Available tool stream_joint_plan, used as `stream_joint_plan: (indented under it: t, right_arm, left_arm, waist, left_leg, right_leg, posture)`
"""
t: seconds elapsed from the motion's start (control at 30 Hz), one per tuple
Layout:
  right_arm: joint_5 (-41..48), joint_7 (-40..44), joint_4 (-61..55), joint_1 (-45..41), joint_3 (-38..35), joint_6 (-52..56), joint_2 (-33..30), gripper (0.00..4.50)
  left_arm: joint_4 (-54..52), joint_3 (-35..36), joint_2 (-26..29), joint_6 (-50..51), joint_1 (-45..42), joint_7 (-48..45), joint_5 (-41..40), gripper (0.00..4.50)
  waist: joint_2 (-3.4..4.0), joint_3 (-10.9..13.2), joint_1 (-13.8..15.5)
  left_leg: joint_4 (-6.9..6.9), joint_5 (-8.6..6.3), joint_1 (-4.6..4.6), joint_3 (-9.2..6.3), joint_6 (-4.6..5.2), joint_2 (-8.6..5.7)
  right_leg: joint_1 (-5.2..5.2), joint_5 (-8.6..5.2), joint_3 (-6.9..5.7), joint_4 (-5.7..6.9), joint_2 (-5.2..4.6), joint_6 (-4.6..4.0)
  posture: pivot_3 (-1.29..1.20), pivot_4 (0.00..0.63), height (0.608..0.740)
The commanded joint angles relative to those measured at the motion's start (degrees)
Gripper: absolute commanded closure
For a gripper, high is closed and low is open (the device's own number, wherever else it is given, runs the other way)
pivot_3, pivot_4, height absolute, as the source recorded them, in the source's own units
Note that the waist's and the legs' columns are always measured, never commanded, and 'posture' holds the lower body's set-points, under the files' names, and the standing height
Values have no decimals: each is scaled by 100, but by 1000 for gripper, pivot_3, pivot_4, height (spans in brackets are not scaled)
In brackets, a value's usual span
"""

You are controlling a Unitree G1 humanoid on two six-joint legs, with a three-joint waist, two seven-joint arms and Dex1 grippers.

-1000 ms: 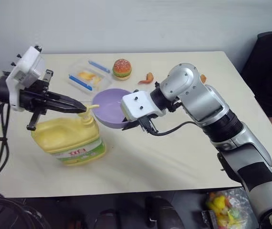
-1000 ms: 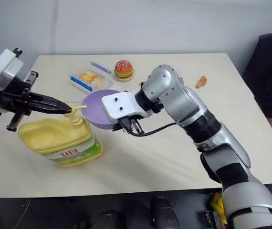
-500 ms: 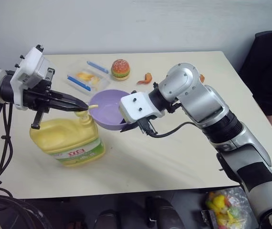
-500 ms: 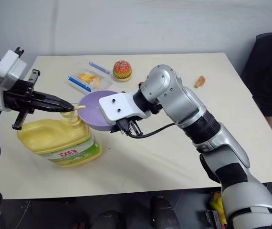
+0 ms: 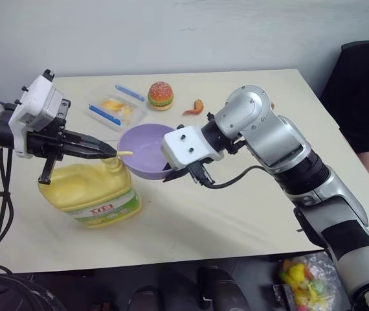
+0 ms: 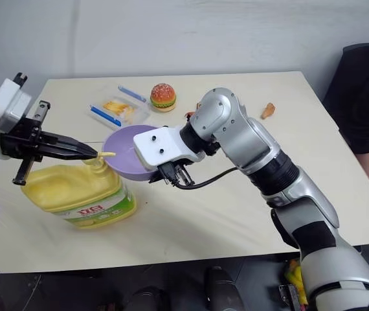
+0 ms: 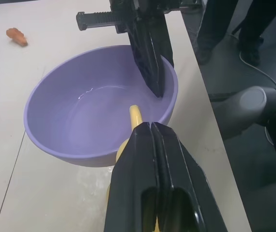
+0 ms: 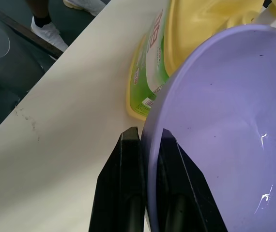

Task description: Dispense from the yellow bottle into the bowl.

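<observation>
So: yellow bottle (image 5: 92, 193) stands upright on the table (image 5: 249, 214), near-left part, label facing the near edge. Its pump top sits at the bottle's right shoulder, spout pointing right over the rim of the bowl (image 5: 144, 150).

Left gripper (image 5: 110, 152) comes in from the left, pointing right and slightly down; fingers pressed fully together, nothing between them. Tips sit right on top of the pump head. Left wrist view has the shut fingers (image 7: 150, 159) lying over the yellow spout, whose tip pokes out past them above the bowl's inside.

Bowl is lavender, just right of the bottle, touching or nearly touching it, hard to say which. It looks tilted, lifted well off the table. A thin clear smear shows on the inner wall.

Right gripper (image 8: 145, 140) reaches in from the right, pointing left and down, and is clamped on the bowl's near-right rim: one finger inside the wall, one outside, closed tight on the thin plastic.

Far side of table: clear container with blue edges (image 5: 112, 107), some yellow food inside; toy burger (image 5: 160, 94) to its right; small orange toy piece (image 5: 195, 107) right of that.

Person in dark clothes (image 5: 359, 97) at the far right edge.
</observation>
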Motion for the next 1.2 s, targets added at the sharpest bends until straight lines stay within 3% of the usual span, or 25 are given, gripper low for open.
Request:
stream_joint_plan:
  t: [0.03,0.93,1.2]
  right_arm:
    - [142,169,-330,-145,-121,27,-87,4500]
    - [300,217,-743,88,42,117,-242,4500]
    - [286,147,-762,138,16,85,-251,4500]
  left_arm:
    - [51,-429,-66,89,432,-4,416,4465]
    - [-201,-280,-234,349,1277,397,362,4465]
    - [-368,87,-220,737,698,446,-110,4465]
  waist:
    - [8,-5,0]
    - [52,-44,2]
    - [56,-47,6]
  left_leg:
    - [0,0,2,-1,0,0]
    - [-39,1,73,14,1,3]
    - [-39,1,70,14,1,0]
  right_leg:
    - [3,0,-1,-1,0,0]
    - [48,-5,13,-17,-16,-8]
    - [47,-6,12,-19,-15,-8]
  posture:
    - [0,150,740]
    - [0,150,740]
    - [0,150,740]
